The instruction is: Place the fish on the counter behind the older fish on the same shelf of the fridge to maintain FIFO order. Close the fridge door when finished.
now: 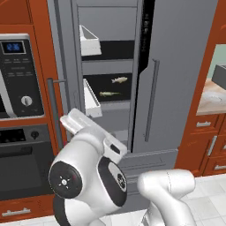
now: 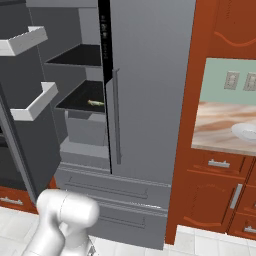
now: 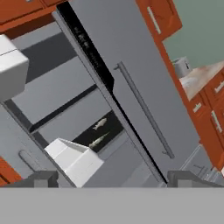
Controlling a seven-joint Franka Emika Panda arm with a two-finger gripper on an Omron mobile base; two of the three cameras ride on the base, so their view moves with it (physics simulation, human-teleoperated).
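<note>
Nearest the hand camera, the gripper [image 3: 109, 179] shows two dark fingertips [image 3: 41, 178] far apart at the bottom edge, released and holding nothing. Beyond them the fridge [image 3: 131, 65] stands with its left door swung open and its right door shut, the long bar handle [image 3: 144, 109] running diagonally down the frame. Mid-frame in the left base view, two fish lie on the black shelf [image 1: 126, 90]: the fish [image 1: 119, 80] sits higher in the frame, further back, and the older fish [image 1: 109, 93] lies below it, nearer the front lip. Both have their long axes roughly level across that frame, side-on to the camera; which end is the head is too small to tell. From the right base view just one fish shows, a yellowish sliver by the closed door's edge. White door bins [image 1: 90, 42] hang at the upper left beside the opening. At the right edge, the counter [image 2: 225, 125] carries a pale bowl [image 2: 245, 132].
</note>
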